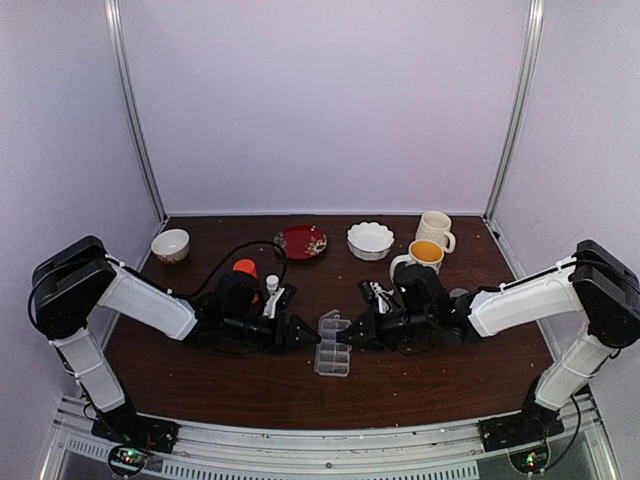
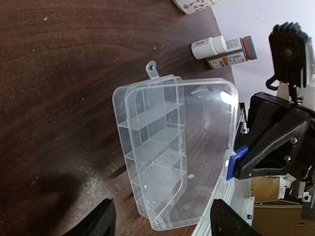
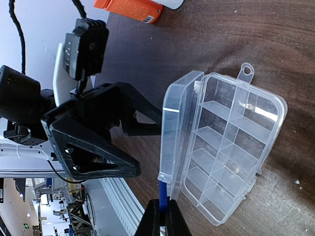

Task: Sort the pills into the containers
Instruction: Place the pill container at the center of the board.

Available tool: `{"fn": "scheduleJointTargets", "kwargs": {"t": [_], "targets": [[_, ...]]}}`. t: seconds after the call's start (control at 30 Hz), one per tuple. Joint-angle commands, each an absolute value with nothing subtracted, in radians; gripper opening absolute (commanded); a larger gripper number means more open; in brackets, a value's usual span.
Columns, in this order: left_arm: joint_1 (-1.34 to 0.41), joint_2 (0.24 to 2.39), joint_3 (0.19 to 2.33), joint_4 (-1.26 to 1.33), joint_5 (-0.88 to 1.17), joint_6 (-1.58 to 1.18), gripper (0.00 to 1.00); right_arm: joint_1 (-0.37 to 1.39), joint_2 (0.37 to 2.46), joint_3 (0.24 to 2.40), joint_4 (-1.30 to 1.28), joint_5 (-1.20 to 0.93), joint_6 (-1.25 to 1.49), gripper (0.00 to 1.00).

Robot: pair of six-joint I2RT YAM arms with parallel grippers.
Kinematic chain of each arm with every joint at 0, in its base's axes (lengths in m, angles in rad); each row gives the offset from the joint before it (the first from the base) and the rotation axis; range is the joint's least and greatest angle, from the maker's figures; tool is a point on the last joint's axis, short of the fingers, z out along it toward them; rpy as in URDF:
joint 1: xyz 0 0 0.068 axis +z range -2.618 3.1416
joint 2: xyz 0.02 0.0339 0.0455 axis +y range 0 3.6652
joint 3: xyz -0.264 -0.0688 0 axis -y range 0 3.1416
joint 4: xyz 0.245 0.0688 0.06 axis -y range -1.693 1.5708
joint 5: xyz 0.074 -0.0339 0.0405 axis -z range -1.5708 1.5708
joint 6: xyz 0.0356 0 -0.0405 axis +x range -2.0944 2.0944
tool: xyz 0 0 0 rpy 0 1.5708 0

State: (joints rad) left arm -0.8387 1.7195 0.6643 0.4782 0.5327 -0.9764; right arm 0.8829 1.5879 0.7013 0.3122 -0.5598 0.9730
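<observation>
The right gripper (image 3: 160,209) is clamped shut on the rim of the clear hinged lid (image 3: 177,128) of a small transparent plastic pill box (image 3: 231,147), holding the lid raised over two rows of square cells. The box rests on the dark wooden table (image 3: 246,39), between the two arms. The left gripper (image 3: 150,147) hovers just beside the lid, jaws spread and empty. The step in hand appears to be opening the box. No pills can be made out in the cells, and the next move likely calls for the free arm to help open the lid. An orange cylindrical bottle (image 3: 130,7) lies behind the left arm. Bare table lies on the box's open side, and the table's near edge is close by.
</observation>
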Motion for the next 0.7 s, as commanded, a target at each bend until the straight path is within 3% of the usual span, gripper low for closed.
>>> {"fn": "scheduleJointTargets", "kwargs": {"t": [0.0,0.13,0.27,0.43,0.67], "targets": [[-0.839,1.772,0.687,0.555,0.565,-0.982,0.66,0.879,1.620,0.741,0.352,-0.591,0.983,0.00],[-0.839,1.805,0.698,0.594,0.598,-0.993,0.52,0.879,1.640,0.745,0.404,-0.607,0.996,0.03],[-0.838,1.812,0.703,0.620,0.620,-0.995,0.50,0.881,1.669,0.753,0.461,-0.624,1.018,0.10],[-0.838,1.809,0.674,0.700,0.630,-1.029,0.64,0.886,1.711,0.768,0.509,-0.644,1.036,0.21],[-0.837,1.777,0.643,0.702,0.606,-1.036,0.68,0.893,1.749,0.771,0.567,-0.658,1.065,0.32]]}}
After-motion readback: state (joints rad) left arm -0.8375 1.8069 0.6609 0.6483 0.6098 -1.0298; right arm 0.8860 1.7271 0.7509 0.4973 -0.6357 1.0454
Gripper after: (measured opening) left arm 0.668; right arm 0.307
